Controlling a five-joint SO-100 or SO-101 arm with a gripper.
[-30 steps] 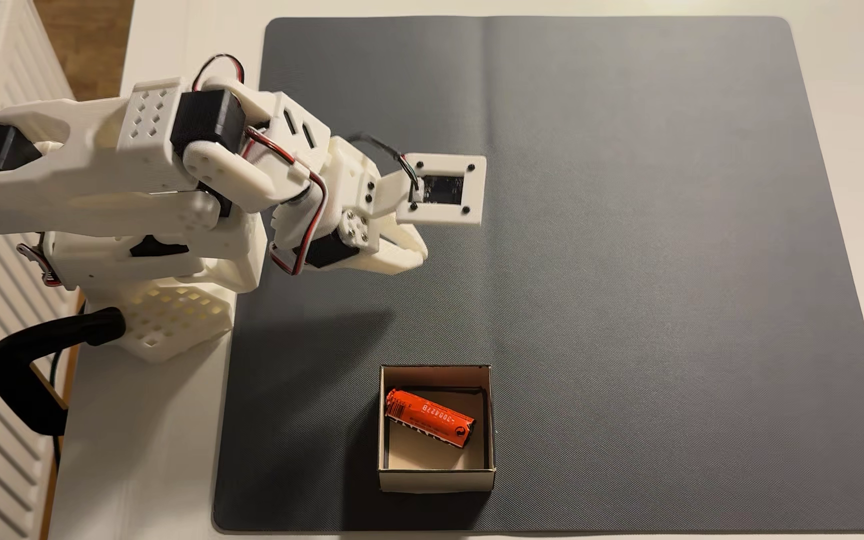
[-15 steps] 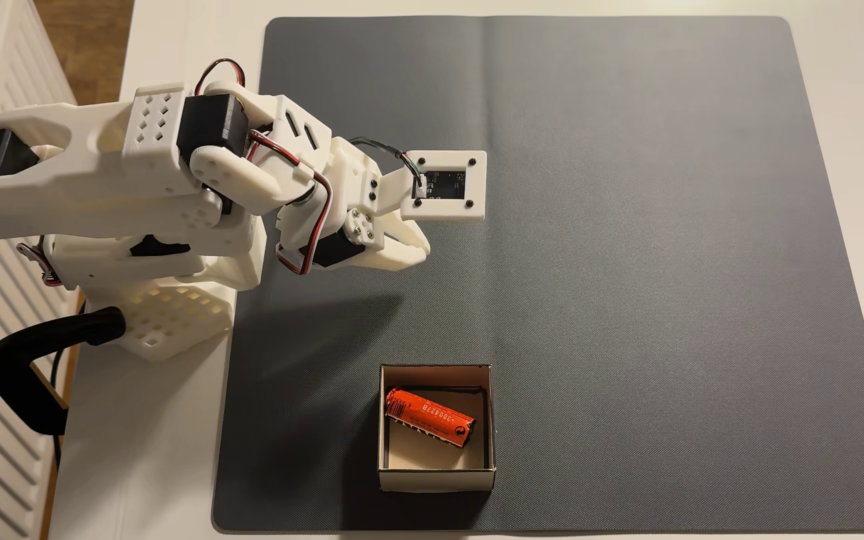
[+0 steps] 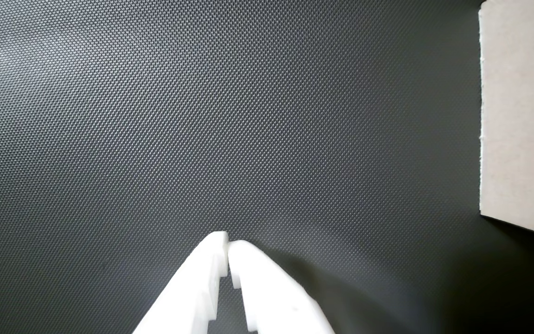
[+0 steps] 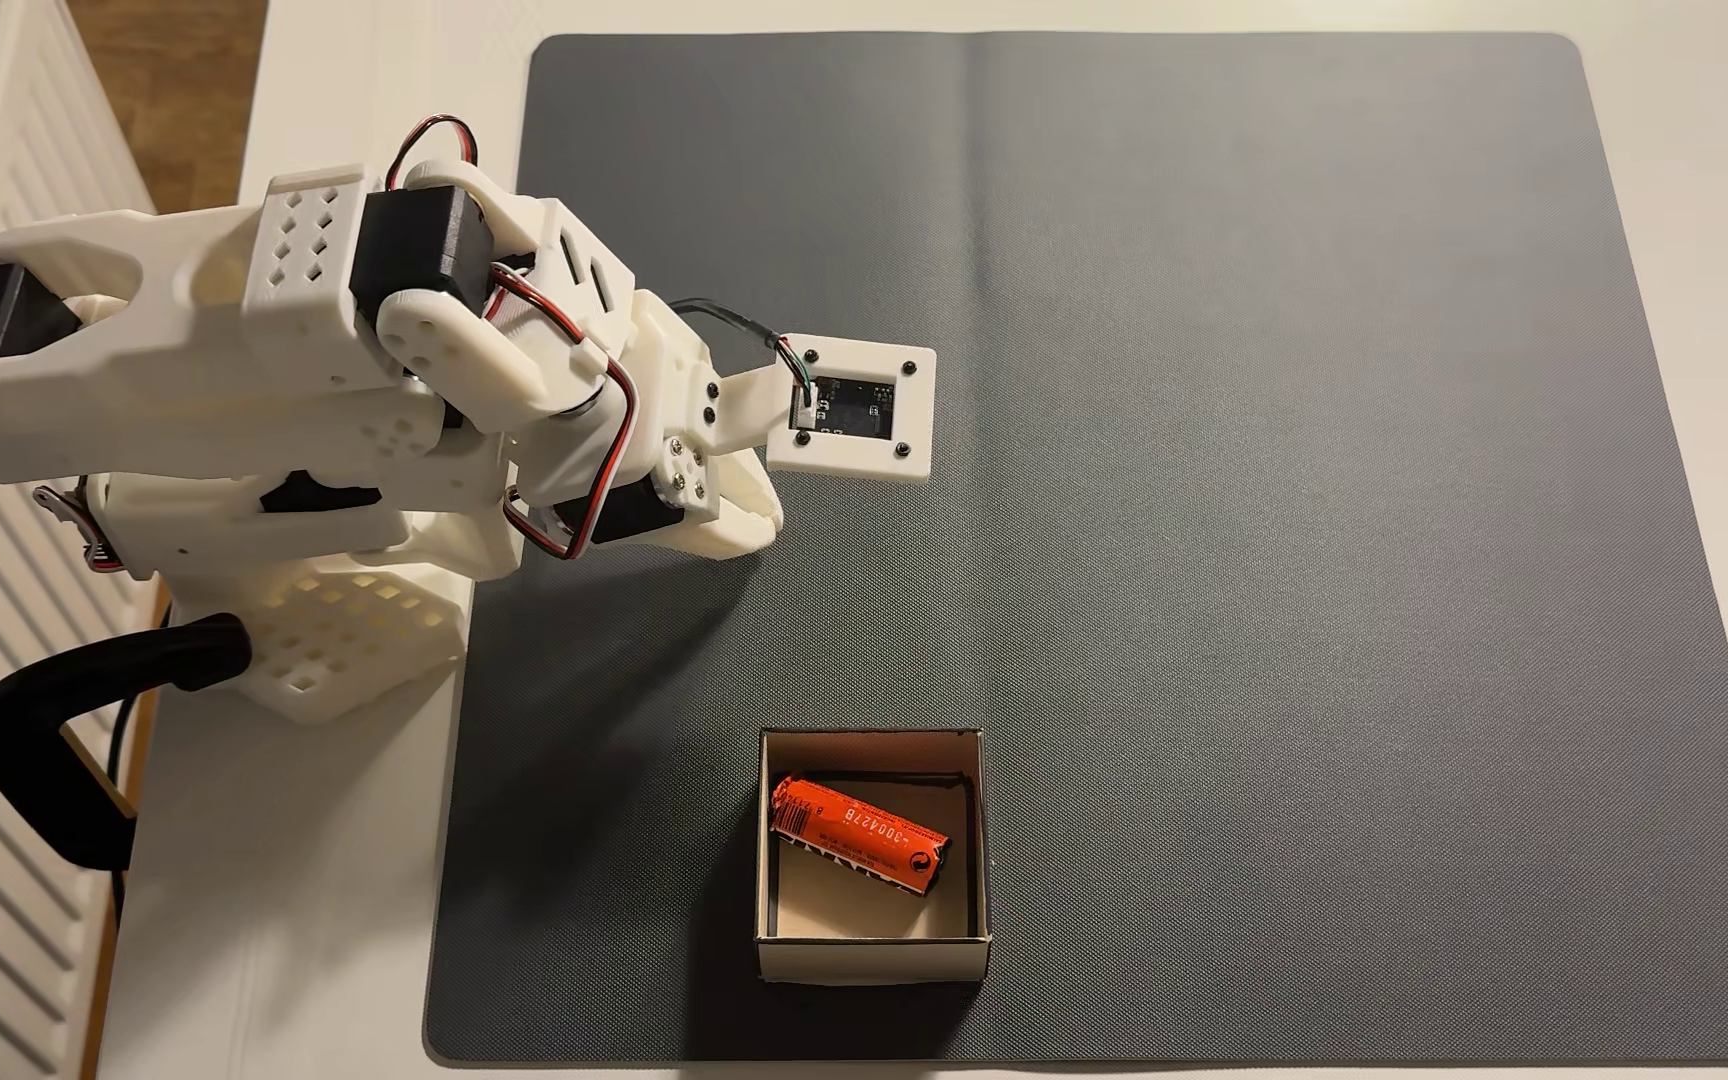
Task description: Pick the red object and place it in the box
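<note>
Red object [image 4: 858, 837] lies inside the box [image 4: 872, 961], claw [image 3: 227, 246] closed

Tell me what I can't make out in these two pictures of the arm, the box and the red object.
- Fixed view: the fine print on the red object is too small to read fully.
- Wrist view: the box is cut off by the right edge; its inside is out of frame.
- Fixed view: the box's near wall hides part of its floor.
</note>
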